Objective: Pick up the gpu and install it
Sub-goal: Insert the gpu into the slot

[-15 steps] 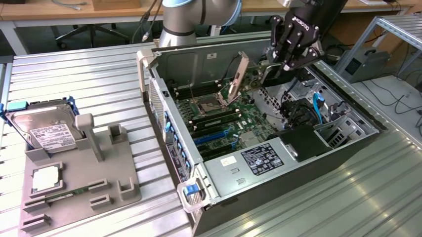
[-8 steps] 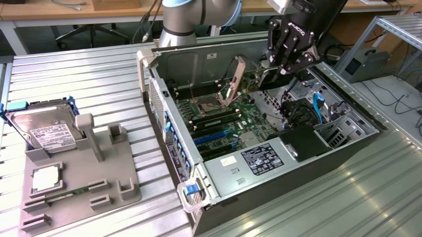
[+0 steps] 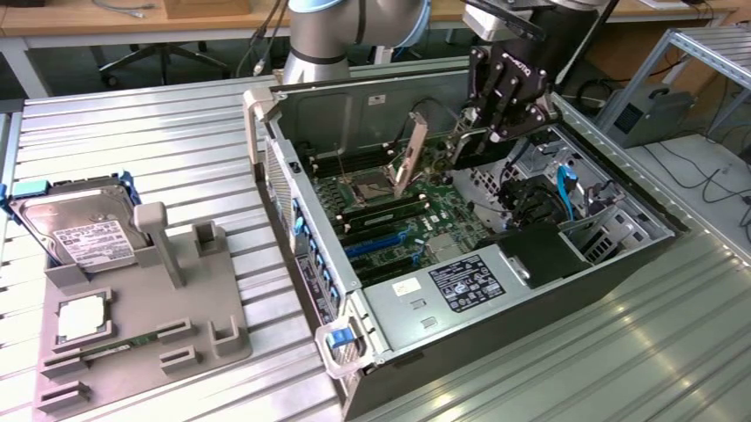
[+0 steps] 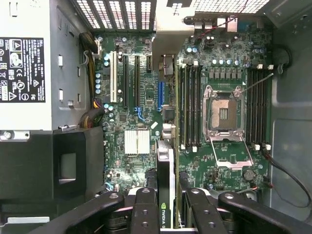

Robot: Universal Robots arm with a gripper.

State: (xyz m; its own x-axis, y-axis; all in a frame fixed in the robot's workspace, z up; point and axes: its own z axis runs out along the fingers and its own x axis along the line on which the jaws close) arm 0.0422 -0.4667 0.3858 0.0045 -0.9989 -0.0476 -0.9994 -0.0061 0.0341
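Dark and thin, the gpu (image 4: 165, 165) sits edge-on between the gripper's (image 4: 168, 207) fingers (image 4: 145, 204), which are closed onto it. It hangs over the open computer case (image 3: 657, 236), above the green motherboard (image 4: 136, 112). Its pale bracket end points toward the case's vented rear wall. The gripper (image 3: 487, 132) holds the gpu (image 3: 463, 154) above the case's middle.

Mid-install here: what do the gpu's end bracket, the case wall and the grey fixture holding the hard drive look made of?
The gpu, clamped in the gripper, ends in a bracket that looks like bare sheet metal: pale, folded, dull sheen. The case wall looks like grey sheet metal, flat and faintly reflective. The fixture seems matte grey plastic: no glints, blocky moulded posts.
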